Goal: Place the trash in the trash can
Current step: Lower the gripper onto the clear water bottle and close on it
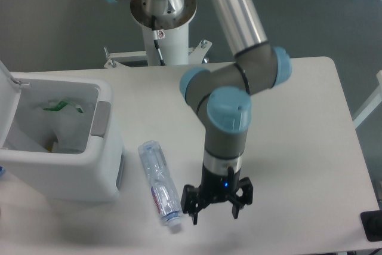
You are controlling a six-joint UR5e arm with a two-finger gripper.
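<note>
The gripper [215, 212] hung low over the worktop [298, 147], its fingers [194, 216] spread and holding nothing; the bottle [159, 184] lay flat just to its left, cap end toward the near edge, apart from the fingers; the trash can [65, 177] stood at the left with its lid up, and a clear bag [65, 125] with printed labels already lay inside it; the step in hand looked like the approach to the bottle; the next move would call for shifting left to straddle the bottle's body, then closing gently, since crushed plastic may slip or buckle.
</note>
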